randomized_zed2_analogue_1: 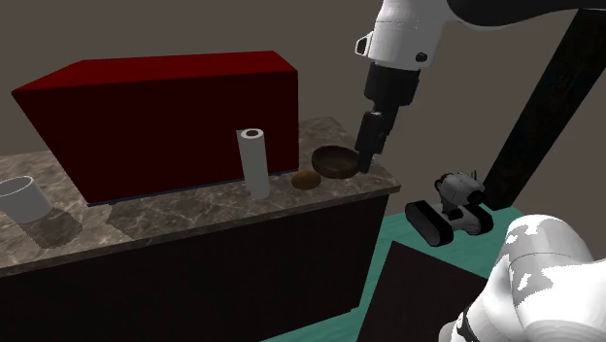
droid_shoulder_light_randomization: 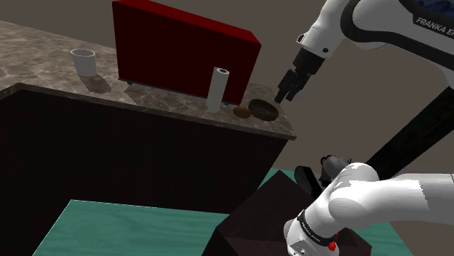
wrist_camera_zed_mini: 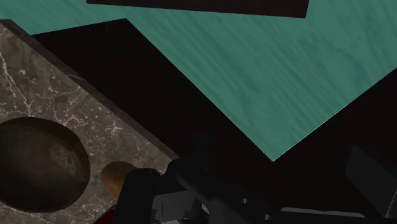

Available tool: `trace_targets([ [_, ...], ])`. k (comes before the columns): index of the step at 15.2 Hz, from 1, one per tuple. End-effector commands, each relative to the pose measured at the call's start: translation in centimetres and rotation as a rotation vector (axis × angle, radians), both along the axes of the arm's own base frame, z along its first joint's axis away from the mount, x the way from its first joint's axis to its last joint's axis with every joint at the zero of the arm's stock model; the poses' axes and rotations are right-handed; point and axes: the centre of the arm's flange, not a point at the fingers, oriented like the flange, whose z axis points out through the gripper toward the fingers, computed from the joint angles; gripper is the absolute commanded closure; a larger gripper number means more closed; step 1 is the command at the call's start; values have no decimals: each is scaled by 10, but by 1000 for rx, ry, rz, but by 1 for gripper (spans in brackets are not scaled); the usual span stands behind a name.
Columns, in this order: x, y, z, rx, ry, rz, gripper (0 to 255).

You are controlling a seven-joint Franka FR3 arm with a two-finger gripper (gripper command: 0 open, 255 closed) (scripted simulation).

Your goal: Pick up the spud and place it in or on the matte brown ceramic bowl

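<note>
A small brown potato (droid_shoulder_light_randomization: 241, 112) lies on the marble counter (droid_shoulder_light_randomization: 145, 98), close beside a dark brown bowl (droid_shoulder_light_randomization: 263, 109) near the counter's end. From the second exterior view, the potato (randomized_zed2_analogue_1: 306, 179) is between a white roll and the bowl (randomized_zed2_analogue_1: 335, 160). My black gripper (droid_shoulder_light_randomization: 282, 94) hangs open and empty a little above the counter's end, on the bowl's far side from the potato (wrist_camera_zed_mini: 114, 178). In the wrist view the bowl (wrist_camera_zed_mini: 38, 162) lies beyond one finger (wrist_camera_zed_mini: 141, 194), which hides part of the potato. The gripper (wrist_camera_zed_mini: 254, 197) itself looks past the counter's corner at the floor.
A big red box (droid_shoulder_light_randomization: 182, 51) stands at the back of the counter. An upright white roll (droid_shoulder_light_randomization: 217, 89) is just beside the potato, and a white cup (droid_shoulder_light_randomization: 84, 62) sits far along. On the teal floor (randomized_zed2_analogue_1: 505, 243) there is a small tracked toy (randomized_zed2_analogue_1: 449, 209).
</note>
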Motion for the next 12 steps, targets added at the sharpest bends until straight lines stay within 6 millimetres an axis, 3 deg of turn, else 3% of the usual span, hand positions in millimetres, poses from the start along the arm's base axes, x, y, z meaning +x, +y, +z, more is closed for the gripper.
trace_targets([
  [1, 0, 0, 0, 0, 0, 0, 0],
  [12, 108, -65, -80, -44, 59, 155, 0],
])
